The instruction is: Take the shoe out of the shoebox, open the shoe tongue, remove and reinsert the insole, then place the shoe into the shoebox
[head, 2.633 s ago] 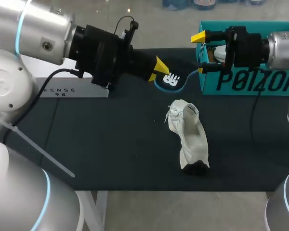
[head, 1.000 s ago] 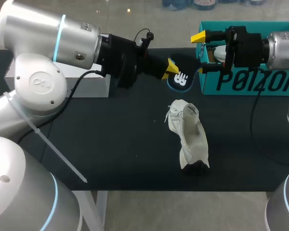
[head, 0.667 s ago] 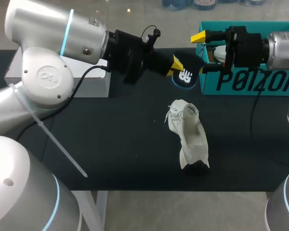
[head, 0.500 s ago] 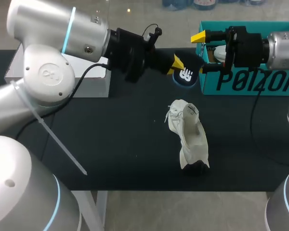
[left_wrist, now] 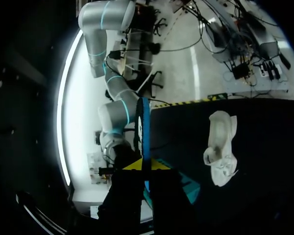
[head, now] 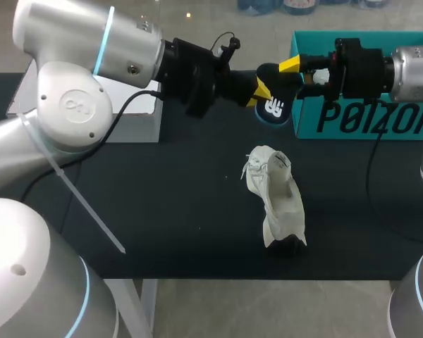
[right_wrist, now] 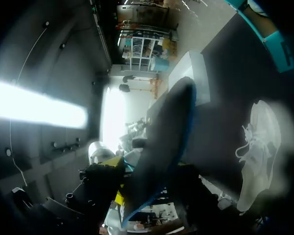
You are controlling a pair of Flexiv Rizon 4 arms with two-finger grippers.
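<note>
A dark insole [head: 273, 107] with a blue rim and a white logo hangs in the air beside the teal shoebox [head: 359, 120]. My left gripper [head: 259, 90] is shut on its logo end; in the left wrist view the insole [left_wrist: 143, 127] stands edge-on between the yellow tips [left_wrist: 144, 165]. My right gripper [head: 296, 76], just in front of the box, is closing its fingers around the insole's other end. The white shoe [head: 275, 201] lies on the dark mat below, apart from both grippers. The right wrist view shows the insole [right_wrist: 166, 132] close up and the shoe [right_wrist: 257, 152] beyond.
A white box [head: 137, 120] sits at the back left, under my left arm. The dark mat [head: 162, 211] is bare on the left and in front of the shoe. The shoebox stands at the back right corner.
My left arm carried the insole rightward, up to the right gripper. The right gripper's fingers have narrowed around the insole's end. The shoe has not moved.
</note>
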